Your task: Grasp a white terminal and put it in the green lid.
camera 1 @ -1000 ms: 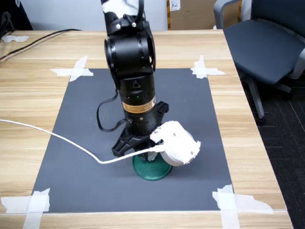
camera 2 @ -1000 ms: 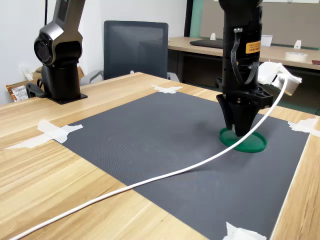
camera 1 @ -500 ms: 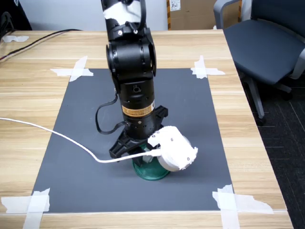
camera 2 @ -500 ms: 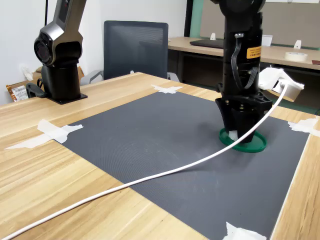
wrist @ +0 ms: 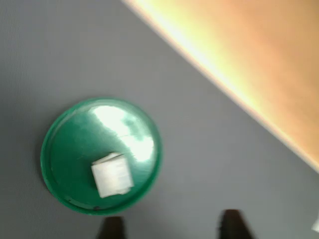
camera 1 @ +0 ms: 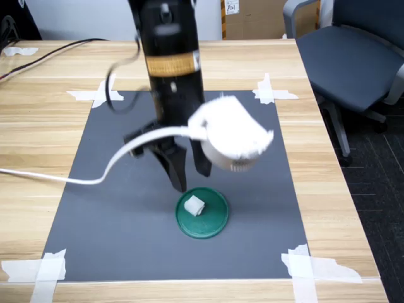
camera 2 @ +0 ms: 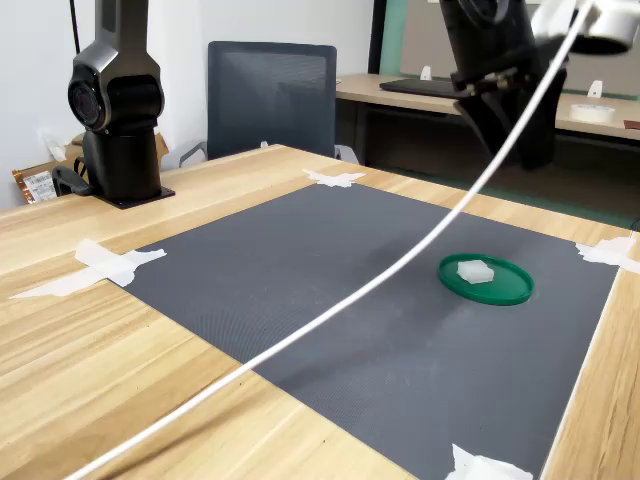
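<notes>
The white terminal point(camera 1: 194, 205) lies inside the green lid point(camera 1: 214, 218), slightly off its centre, on the grey mat near the front edge in the first exterior view. My gripper point(camera 1: 191, 178) hangs above the lid, open and empty, its dark fingers point(camera 1: 177, 169) clear of the block. In the wrist view the terminal point(wrist: 112, 174) rests in the lid point(wrist: 75, 144) well below the two fingertips point(wrist: 232, 225), with my gripper point(wrist: 171, 228) at the frame's edge. The second exterior view shows the terminal point(camera 2: 474, 270) in the lid point(camera 2: 505, 289) and the blurred gripper point(camera 2: 520, 130) high above.
The grey mat point(camera 1: 113, 208) is taped at its corners with white tape point(camera 1: 101, 93) to a wooden table. A white cable point(camera 1: 120, 158) trails from the wrist across the mat. An office chair point(camera 1: 353, 57) stands beside the table. The arm's base point(camera 2: 118, 120) stands at a table edge.
The gripper was low over the lid, hiding the terminal. It has let go and risen well above, leaving the white terminal lying in the green lid.
</notes>
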Controlling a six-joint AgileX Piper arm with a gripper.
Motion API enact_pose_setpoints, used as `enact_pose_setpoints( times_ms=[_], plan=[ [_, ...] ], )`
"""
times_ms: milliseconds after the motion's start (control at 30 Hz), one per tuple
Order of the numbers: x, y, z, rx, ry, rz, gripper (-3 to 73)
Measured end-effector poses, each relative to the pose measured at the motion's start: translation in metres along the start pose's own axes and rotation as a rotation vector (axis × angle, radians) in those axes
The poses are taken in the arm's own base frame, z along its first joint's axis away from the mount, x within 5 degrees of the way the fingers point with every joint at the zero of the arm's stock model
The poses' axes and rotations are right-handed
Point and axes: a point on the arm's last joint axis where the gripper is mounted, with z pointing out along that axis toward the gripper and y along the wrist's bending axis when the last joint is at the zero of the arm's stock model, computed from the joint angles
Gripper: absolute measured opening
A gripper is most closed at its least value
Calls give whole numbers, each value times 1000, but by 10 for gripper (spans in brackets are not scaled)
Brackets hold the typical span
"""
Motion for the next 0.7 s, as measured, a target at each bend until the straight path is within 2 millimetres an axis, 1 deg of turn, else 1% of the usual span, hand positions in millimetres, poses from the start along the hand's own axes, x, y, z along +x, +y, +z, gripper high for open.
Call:
enact_pose_setpoints(
  times_ms=[167,233,300,467,567,700],
  plan=[
    [8,3,-61,75,-161,61,71],
    [14,9,-83,87,-214,80,9],
    [23,16,-103,90,-258,102,-14],
    [50,38,-141,98,-361,154,-25],
    [71,53,-159,115,-439,190,-24],
    [107,72,-181,155,-547,270,-24]
  ],
)
